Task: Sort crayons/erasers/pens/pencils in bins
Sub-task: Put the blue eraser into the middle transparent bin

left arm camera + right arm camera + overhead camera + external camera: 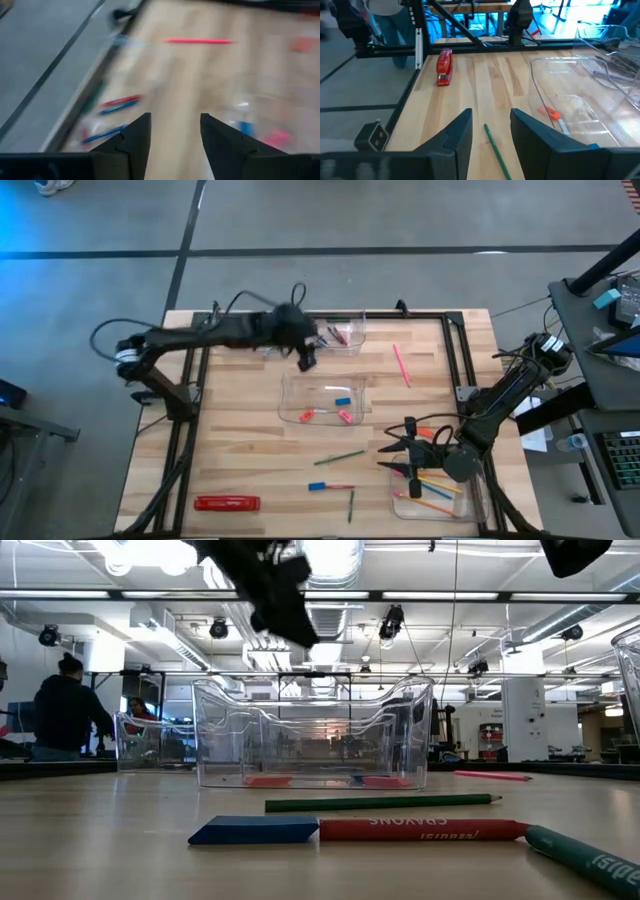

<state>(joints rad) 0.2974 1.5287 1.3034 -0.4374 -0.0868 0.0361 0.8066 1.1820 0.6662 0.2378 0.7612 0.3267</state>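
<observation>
Beside the far bin [341, 332], just off its near-left corner: left claw [306, 360], fingers spread w/ a clear gap, nothing between them.
- Far bin: held red & blue sticks; exact type not clear.
- Middle bin [325, 398], just nearer than left claw: blue eraser [343, 400], pink erasers [345, 416].
- Pink pencil [402, 365]: bare worktop [240, 450], to the right of left claw, well apart.
- Right claw [408, 465]: over near-right bin [440, 500], fingers apart, nothing gripped. That bin held orange & yellow pencils.
- Green pencil [342, 457], to the left of right claw, loose on worktop; second green stick [351, 505] nearer the front edge.
- Blue eraser + red crayon [338, 486], end to end, between the two green ones.
- Red stapler: far left of right claw, near-left worktop.
</observation>
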